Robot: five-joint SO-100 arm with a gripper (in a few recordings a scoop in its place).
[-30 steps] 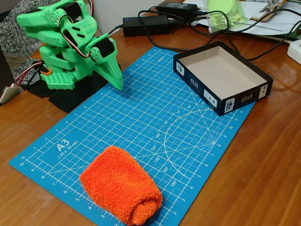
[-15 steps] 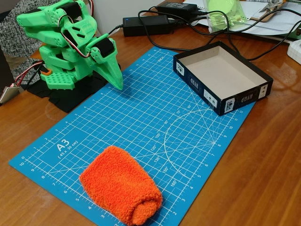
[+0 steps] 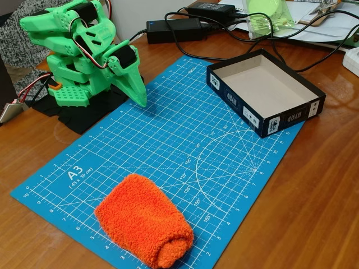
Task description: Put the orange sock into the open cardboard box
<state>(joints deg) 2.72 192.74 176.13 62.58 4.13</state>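
The orange sock (image 3: 143, 221), a fuzzy rolled bundle, lies on the near left part of the blue cutting mat (image 3: 185, 145). The open cardboard box (image 3: 305, 89), dark-walled with a beige inside and nothing in it, stands at the mat's far right corner. The green arm is folded up at the far left, and its gripper (image 3: 139, 96) points down at the mat's far edge with the fingers together, holding nothing. It is far from both the sock and the box.
Two black power adapters (image 3: 174, 29) with cables lie behind the mat. A green plastic bag (image 3: 268, 15) and papers sit at the back right. A white object (image 3: 353, 59) is at the right edge. Brown wooden table (image 3: 314, 196) surrounds the mat.
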